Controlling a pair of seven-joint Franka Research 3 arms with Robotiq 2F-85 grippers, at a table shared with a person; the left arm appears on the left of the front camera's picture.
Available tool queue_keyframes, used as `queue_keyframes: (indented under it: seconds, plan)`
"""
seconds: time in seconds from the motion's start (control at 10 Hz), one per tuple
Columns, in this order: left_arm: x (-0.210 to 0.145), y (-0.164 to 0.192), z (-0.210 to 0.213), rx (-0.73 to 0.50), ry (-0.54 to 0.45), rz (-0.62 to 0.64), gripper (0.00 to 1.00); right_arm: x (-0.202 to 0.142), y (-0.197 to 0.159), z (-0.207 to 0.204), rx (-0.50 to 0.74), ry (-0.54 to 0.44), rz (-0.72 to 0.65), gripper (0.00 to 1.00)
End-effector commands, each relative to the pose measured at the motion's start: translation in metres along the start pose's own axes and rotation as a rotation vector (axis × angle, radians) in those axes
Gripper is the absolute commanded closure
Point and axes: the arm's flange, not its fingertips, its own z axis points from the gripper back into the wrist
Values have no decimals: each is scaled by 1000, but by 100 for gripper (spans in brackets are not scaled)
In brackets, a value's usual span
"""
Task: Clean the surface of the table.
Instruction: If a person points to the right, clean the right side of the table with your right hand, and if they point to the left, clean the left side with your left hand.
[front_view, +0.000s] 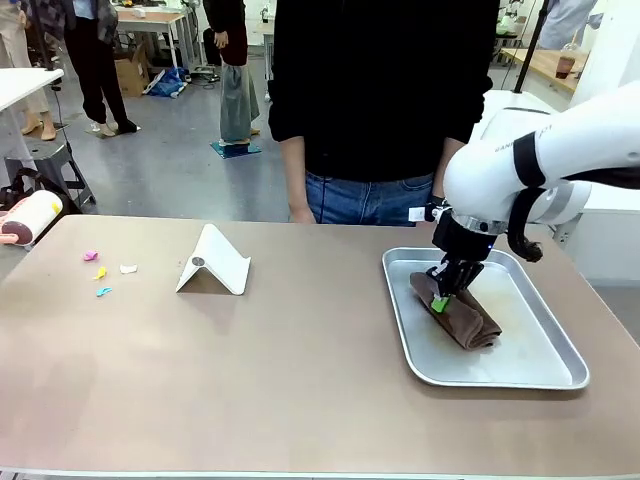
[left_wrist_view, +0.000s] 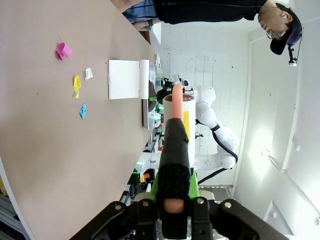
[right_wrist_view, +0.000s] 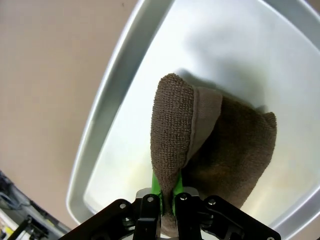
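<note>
While on matte table (front_view: 300, 370), shiny tray (front_view: 530, 335), nubby cloth (front_view: 472, 326)

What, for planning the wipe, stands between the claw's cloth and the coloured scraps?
A white folded stand sits on the table between the tray, where the right claw pinches the cloth, and the scraps at the left. Nothing else visible does.

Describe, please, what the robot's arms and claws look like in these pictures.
The right arm is a glossy white, rounded shell with black bands at the joints and a black cable looping beside its wrist. The right claw is black, its two slim fingers carrying bright green pads. The left claw is likewise black, with bolted knuckles, rough-textured finger faces and green pads.
</note>
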Motion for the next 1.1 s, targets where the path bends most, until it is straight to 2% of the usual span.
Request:
queue_keyframes:
  seconds: [0.0, 0.4, 0.6, 1.0]
  plan:
    - [-2, -4, 0, -4, 1, -13, 100, -8, 2, -12, -73, -10, 74, 91]
    - [-2, -4, 0, -4, 1, -13, 100, -6, 2, -31, -90, 57, 112, 91]
    - [-2, -4, 0, -4, 1, -13, 100, -6, -7, -29, -89, 47, 67, 91]
    - [-2, -4, 0, -4, 1, -13, 100, -7, -45, -22, -79, -5, -109, 91]
